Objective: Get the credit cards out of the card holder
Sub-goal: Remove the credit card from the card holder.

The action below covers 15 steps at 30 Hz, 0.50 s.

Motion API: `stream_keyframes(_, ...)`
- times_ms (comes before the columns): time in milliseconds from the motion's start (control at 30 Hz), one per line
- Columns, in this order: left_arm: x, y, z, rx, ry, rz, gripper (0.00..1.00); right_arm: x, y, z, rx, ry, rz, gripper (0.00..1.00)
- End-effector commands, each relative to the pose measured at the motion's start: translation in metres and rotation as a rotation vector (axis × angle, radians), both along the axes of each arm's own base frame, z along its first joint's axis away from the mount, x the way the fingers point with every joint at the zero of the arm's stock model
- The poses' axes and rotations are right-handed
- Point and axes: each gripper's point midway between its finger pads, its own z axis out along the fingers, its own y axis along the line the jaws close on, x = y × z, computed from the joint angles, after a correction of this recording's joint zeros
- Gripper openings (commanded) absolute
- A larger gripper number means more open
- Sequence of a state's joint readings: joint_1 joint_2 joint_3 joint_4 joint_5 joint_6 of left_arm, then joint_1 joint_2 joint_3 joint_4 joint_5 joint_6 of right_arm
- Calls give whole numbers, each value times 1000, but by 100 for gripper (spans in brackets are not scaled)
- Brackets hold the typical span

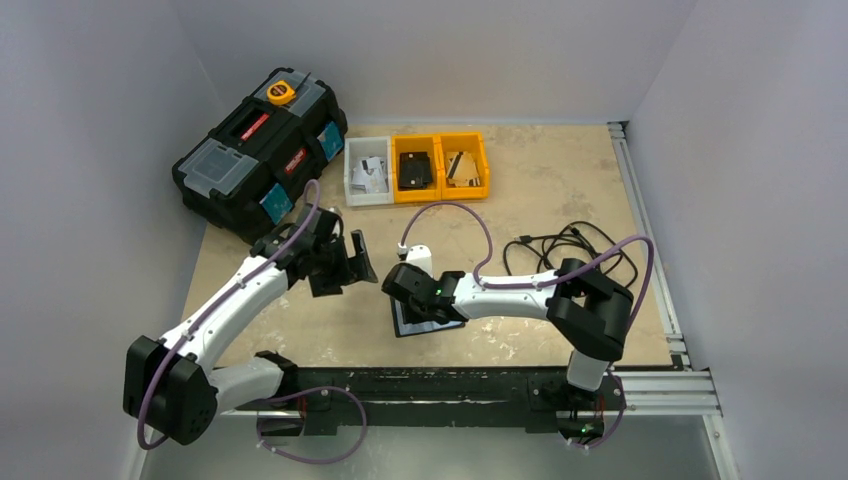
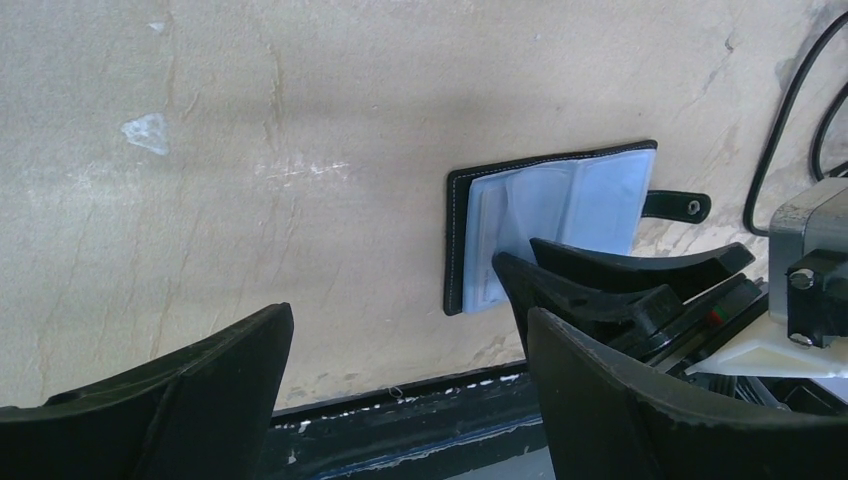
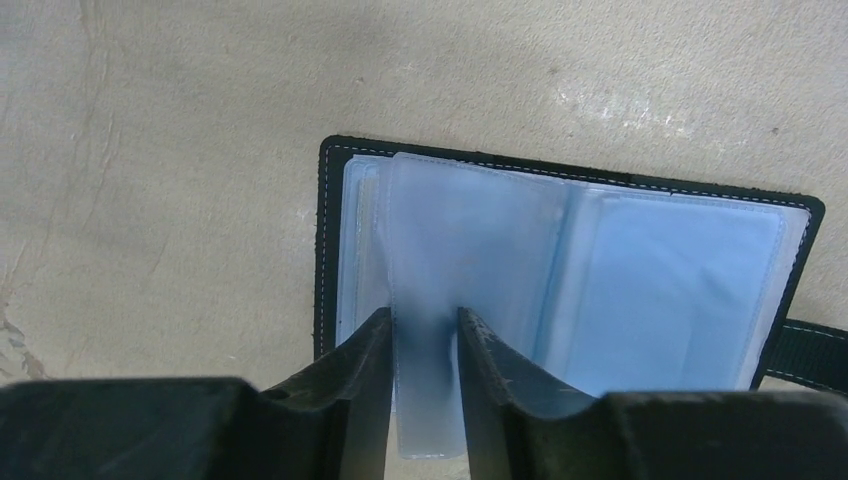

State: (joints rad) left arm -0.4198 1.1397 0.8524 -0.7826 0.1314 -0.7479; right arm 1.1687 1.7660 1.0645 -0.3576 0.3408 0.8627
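The black card holder point(image 3: 325, 250) lies open on the table point(image 1: 560, 190), showing pale bluish credit cards point(image 3: 680, 290) in clear sleeves. My right gripper point(image 3: 423, 325) is down on its near edge, jaws a narrow gap apart, with one pale sheet point(image 3: 430, 400) rising between the fingers and filling that gap. Whether the sheet is pinched does not show. In the top view the right gripper point(image 1: 415, 308) covers most of the card holder point(image 1: 430, 325). My left gripper point(image 1: 345, 265) hangs to the left, open and empty. The left wrist view shows the card holder point(image 2: 455, 240) beyond my left gripper point(image 2: 410, 400).
A large black toolbox point(image 1: 260, 150) sits at the back left. One white bin point(image 1: 367, 170) and two orange bins point(image 1: 417, 168) stand in a row at the back. A black cable point(image 1: 570, 245) coils right of the arms. A metal rail point(image 1: 650, 250) runs along the right edge.
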Motion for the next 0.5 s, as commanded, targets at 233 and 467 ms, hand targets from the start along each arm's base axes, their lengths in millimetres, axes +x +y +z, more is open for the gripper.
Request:
stream_keyframes(233, -1, -25, -10, -120, 42, -82, 77, -21, 10, -22, 75, 139, 14, 3)
stream_keyframes(467, -6, -40, -17, -185, 76, -113, 52, -15, 24, 13, 205, 116, 6, 0)
